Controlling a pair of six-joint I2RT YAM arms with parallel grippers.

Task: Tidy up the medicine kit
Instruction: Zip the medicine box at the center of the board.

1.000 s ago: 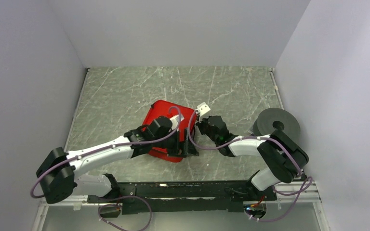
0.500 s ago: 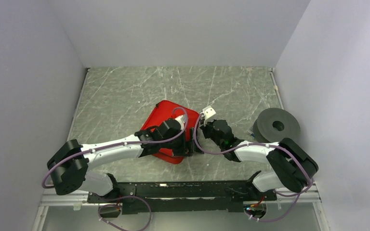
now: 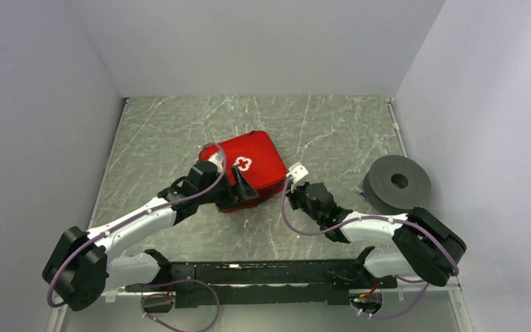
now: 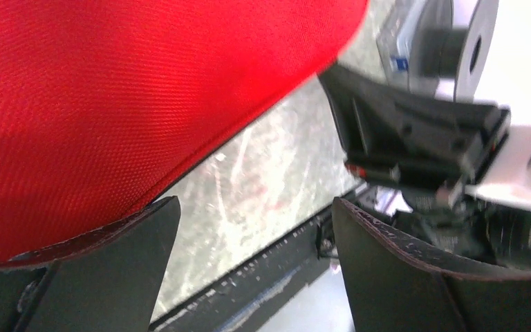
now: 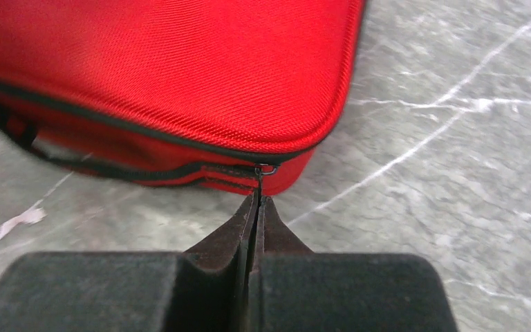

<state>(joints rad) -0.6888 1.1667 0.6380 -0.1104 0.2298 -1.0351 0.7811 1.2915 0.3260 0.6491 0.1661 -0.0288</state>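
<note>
medicine kit lies near the middle of the table, lid down, white cross up | my left gripper gapes wide at its near-left edge, one finger touching red fabric | my right gripper pinches the zipper pull at the kit's corner

- the medicine kit is covered in red woven fabric, white cross printed on top, black zip trim
- the table is streaked grey-green with white veins
- the disc is done in dark grey

White cross on medicine kit
</note>
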